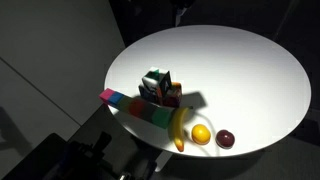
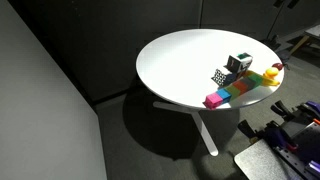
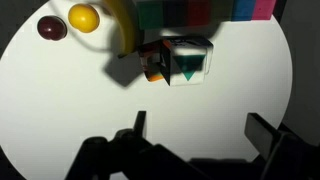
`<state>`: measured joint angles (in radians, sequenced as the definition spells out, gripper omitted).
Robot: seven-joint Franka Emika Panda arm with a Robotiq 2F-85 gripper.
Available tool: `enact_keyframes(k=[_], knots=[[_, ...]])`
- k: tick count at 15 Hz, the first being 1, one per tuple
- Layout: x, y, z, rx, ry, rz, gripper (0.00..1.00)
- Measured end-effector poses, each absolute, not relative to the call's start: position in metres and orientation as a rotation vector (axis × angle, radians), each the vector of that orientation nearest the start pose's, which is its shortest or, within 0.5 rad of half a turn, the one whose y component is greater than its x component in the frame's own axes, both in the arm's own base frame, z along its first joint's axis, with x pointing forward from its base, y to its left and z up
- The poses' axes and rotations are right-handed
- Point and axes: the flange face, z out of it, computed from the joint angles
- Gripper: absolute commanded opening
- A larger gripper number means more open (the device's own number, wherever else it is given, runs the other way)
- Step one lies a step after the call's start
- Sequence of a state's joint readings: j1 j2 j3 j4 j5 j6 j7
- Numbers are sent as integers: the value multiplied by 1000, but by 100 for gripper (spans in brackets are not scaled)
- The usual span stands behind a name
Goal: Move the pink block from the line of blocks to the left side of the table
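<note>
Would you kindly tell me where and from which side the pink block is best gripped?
Probably from above, pinching the pink block on its two faces that run along the line of blocks; it ends the row, so only its inner face seems blocked.

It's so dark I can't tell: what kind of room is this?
Probably a lab or test room: a round white table holds a line of blocks and a banana, and plain dark panels stand around it.
</note>
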<state>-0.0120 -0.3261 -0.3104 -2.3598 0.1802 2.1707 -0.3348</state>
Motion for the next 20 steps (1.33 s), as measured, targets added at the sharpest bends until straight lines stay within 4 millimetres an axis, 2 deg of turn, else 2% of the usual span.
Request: enact_keyframes(k=[17,20], knots=[[438,-145,462,-2925,104,-284,100],[441,-139,459,-2934,89,-273,100]])
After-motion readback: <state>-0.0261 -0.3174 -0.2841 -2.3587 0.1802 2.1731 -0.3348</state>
